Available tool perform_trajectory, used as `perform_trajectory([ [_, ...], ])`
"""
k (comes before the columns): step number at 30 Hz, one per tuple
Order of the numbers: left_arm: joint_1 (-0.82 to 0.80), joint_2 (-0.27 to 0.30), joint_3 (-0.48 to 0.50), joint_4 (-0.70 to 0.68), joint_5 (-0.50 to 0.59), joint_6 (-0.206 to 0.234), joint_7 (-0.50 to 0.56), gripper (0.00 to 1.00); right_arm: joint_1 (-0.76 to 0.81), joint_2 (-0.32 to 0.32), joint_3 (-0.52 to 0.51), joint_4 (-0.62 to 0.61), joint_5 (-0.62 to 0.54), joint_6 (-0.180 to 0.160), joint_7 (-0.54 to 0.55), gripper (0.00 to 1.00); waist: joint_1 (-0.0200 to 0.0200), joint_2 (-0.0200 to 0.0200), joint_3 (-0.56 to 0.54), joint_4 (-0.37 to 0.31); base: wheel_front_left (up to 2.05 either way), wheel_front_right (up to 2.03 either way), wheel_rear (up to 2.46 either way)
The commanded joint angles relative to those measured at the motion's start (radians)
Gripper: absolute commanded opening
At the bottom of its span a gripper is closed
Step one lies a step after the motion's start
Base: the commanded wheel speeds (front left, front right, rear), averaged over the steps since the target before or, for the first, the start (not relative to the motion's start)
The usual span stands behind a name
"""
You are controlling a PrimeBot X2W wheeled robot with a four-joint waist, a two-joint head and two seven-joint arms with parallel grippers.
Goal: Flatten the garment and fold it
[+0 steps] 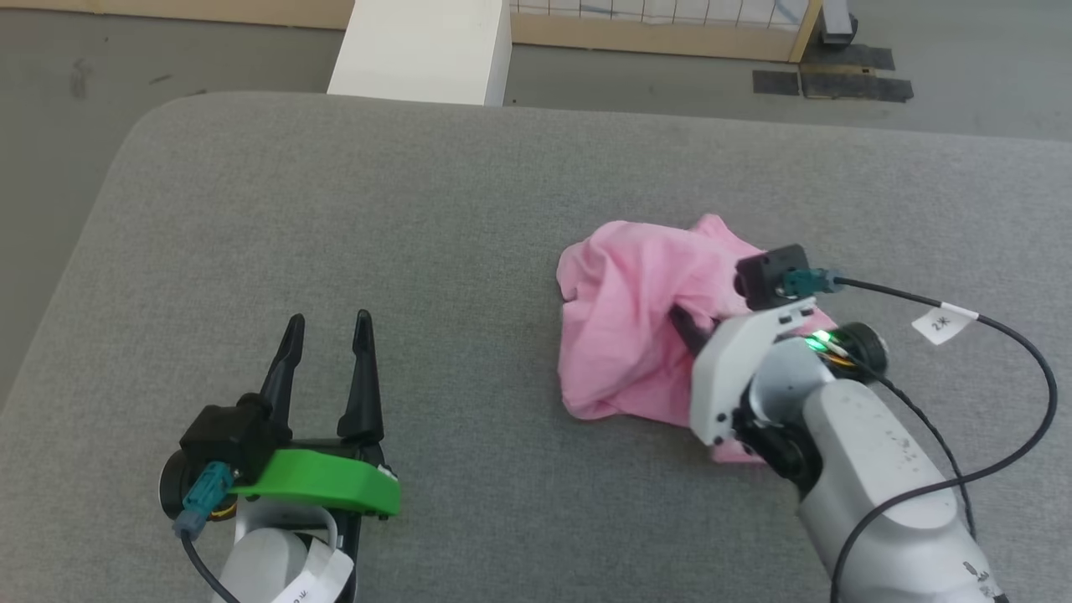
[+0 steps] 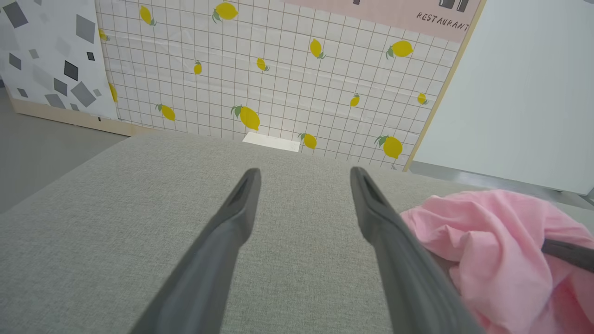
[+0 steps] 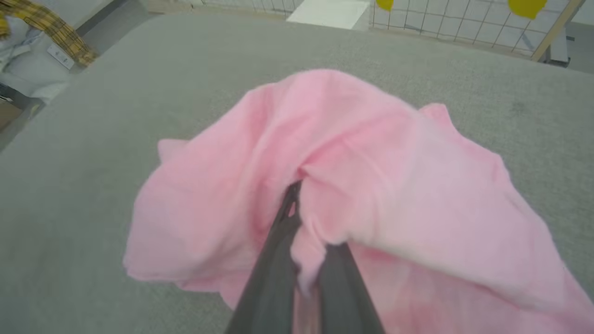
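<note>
The light-pink garment (image 1: pixel 628 327) lies bunched in a wrinkled heap on the right half of the grey cushion (image 1: pixel 352 209). My right gripper (image 1: pixel 682 322) reaches into the heap from the lower right and is shut on a fold of the garment (image 3: pixel 371 176); its two dark fingers (image 3: pixel 278 260) are pressed together with pink cloth pinched between them and draped over the tips. My left gripper (image 1: pixel 328 322) rests open over bare cushion at the lower left, well apart from the garment (image 2: pixel 492 246). No label shows.
The cushion's rounded back edge runs across the top of the head view, with a white block (image 1: pixel 423 50) and a lemon-patterned panel (image 2: pixel 278 69) beyond it. A black cable (image 1: pixel 1005 335) loops off my right wrist. Grey floor lies to the left.
</note>
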Motion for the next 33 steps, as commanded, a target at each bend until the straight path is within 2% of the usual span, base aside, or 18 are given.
perform_trajectory([
  [1,-0.007,-0.006,0.006,0.002,0.017,-0.003,-0.004,1.00,-0.021,0.001,0.034,-0.031,0.035,-0.002,-0.021,0.00,0.0000,0.0000,-0.013,-0.008,0.00,0.00,0.00],
  [8,0.008,-0.007,0.028,0.011,0.024,-0.012,-0.004,1.00,-0.090,0.001,0.168,-0.276,0.181,-0.002,-0.090,0.00,0.0000,0.0000,-0.055,-0.039,0.00,0.00,0.00],
  [12,0.020,-0.007,0.023,0.011,0.026,-0.015,-0.004,1.00,-0.094,0.001,0.150,-0.393,0.273,-0.002,-0.094,0.00,0.0000,0.0000,-0.074,-0.040,0.00,0.00,0.00],
  [14,0.024,-0.008,0.021,0.011,0.026,-0.017,-0.004,1.00,-0.076,0.001,0.108,-0.405,0.253,-0.002,-0.066,0.00,0.0000,0.0000,-0.079,-0.040,0.00,0.00,0.00],
  [19,0.031,-0.008,0.010,0.015,0.024,-0.023,-0.004,1.00,0.007,-0.024,-0.030,-0.334,0.119,-0.002,0.012,0.00,0.0000,0.0000,-0.078,-0.036,0.00,0.00,0.00],
  [27,0.023,-0.008,-0.002,0.016,0.020,-0.020,-0.004,1.00,0.081,-0.044,-0.261,-0.091,-0.095,-0.002,0.053,0.00,0.0000,0.0000,-0.052,-0.032,0.00,0.00,0.00],
  [28,0.019,-0.008,-0.004,0.017,0.020,-0.021,-0.004,1.00,0.080,-0.046,-0.288,-0.068,-0.125,-0.002,0.046,0.37,0.0000,0.0000,-0.048,-0.031,0.00,0.00,0.00],
  [29,0.016,-0.008,-0.005,0.019,0.020,-0.022,-0.004,1.00,0.079,-0.047,-0.310,-0.056,-0.145,-0.002,0.035,0.94,0.0000,0.0000,-0.047,-0.030,0.00,0.00,0.00],
  [30,0.013,-0.008,-0.006,0.020,0.020,-0.022,-0.004,1.00,0.078,-0.047,-0.337,-0.047,-0.167,-0.002,0.019,1.00,0.0000,0.0000,-0.045,-0.030,0.00,0.00,0.00],
  [33,0.009,-0.008,-0.010,0.024,0.020,-0.023,-0.004,1.00,0.087,-0.049,-0.390,-0.058,-0.217,-0.002,-0.018,1.00,0.0000,0.0000,-0.045,-0.030,0.00,0.00,0.00],
])
